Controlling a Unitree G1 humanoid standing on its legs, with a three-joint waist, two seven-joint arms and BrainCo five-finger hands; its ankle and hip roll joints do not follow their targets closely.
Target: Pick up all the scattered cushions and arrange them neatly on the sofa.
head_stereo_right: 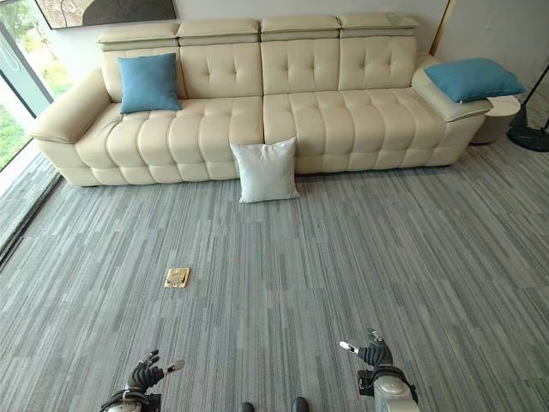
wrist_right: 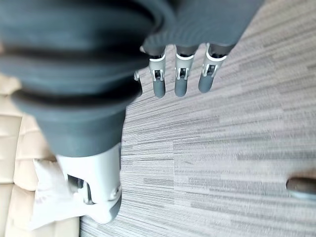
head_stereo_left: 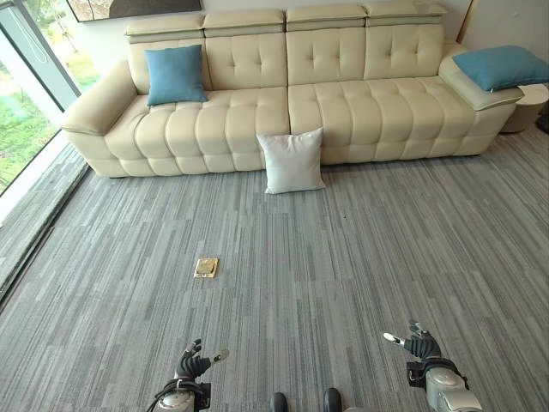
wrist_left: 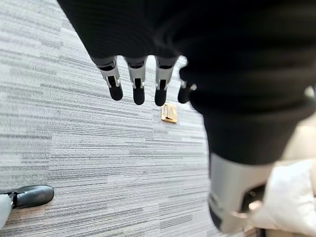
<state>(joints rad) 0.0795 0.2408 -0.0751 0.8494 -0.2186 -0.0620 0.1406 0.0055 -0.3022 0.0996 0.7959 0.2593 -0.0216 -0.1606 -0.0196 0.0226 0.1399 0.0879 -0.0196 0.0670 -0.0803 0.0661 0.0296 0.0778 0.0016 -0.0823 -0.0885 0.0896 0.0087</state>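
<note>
White square fabric cushion (head_stereo_left: 292,161) stands on the grey striped carpet (head_stereo_left: 343,257), leaning against the cream tufted leather sofa (head_stereo_left: 343,103) at twelve o'clock, awaiting pickup; left hand (head_stereo_left: 192,363) and right hand (head_stereo_left: 418,343) hang relaxed, empty.

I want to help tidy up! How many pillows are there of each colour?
Blue cushions: 2, one on the sofa seat and one on the sofa's right armrest.
White cushions: 1, on the floor leaning against the sofa front.
Total: 3.
</note>
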